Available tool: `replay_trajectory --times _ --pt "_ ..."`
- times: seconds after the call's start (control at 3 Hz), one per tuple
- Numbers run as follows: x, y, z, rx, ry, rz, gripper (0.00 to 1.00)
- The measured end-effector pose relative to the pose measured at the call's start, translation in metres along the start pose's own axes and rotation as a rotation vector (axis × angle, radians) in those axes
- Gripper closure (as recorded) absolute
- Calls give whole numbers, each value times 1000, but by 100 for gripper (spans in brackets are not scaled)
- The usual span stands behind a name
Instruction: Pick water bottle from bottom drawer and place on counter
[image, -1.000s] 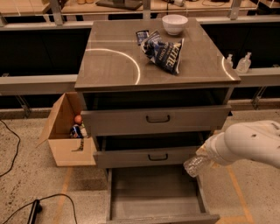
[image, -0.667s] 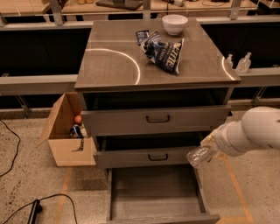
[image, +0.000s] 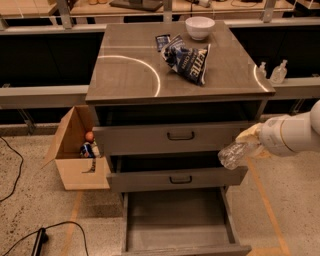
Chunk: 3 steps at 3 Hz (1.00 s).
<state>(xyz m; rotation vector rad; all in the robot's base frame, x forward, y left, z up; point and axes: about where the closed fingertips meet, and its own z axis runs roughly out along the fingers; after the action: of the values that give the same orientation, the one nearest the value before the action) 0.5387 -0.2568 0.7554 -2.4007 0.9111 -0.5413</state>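
Surveying from the left, we record a black cable on the floor at eight o'clock of the cabinet. An open cardboard box stands against the cabinet's left side at nine o'clock, with small items inside. We note the counter carrying a chip bag and, at twelve o'clock of that bag, a white bowl. Below, the bottom drawer stands pulled out. At three o'clock of the top drawer we find the gripper clamped on the water bottle. The bottle hangs tilted in the air off the cabinet's right front corner, below counter level. Two dispenser bottles stand on a ledge at three o'clock of the counter.
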Motion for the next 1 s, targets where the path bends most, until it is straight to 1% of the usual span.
replay_trajectory --times 0.33,0.67,1.0 --pt "25 -32 -18 69 53 -48 100" --pt "53 -62 -43 91 114 -88 100" --pt "77 -83 -61 116 164 -102 100"
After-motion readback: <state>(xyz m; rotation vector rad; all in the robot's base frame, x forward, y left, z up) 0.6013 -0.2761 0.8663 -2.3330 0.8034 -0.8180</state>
